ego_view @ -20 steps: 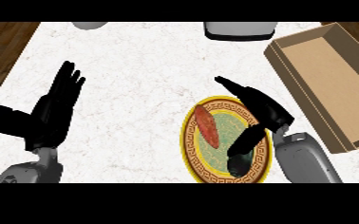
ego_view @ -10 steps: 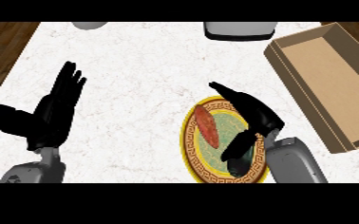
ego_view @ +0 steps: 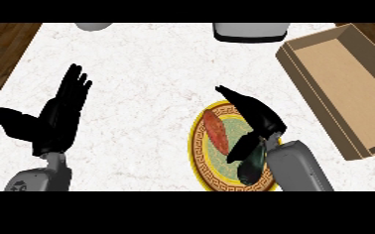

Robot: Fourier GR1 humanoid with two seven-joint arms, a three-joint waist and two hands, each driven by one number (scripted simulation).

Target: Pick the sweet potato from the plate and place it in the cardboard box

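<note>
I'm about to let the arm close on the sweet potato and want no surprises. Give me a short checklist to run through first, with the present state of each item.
1. Sweet potato lies on the plate, in sight: ok.
2. Right hand is over the plate, beside the sweet potato: ok.
3. Right hand's fingers are round the sweet potato: not ok; they are straight and hold nothing.
4. Cardboard box is open on top, with nothing seen inside: ok.
5. Counter between plate and box is bare: ok.
6. Left hand rests open at the view's left, away from the plate: ok.
</note>
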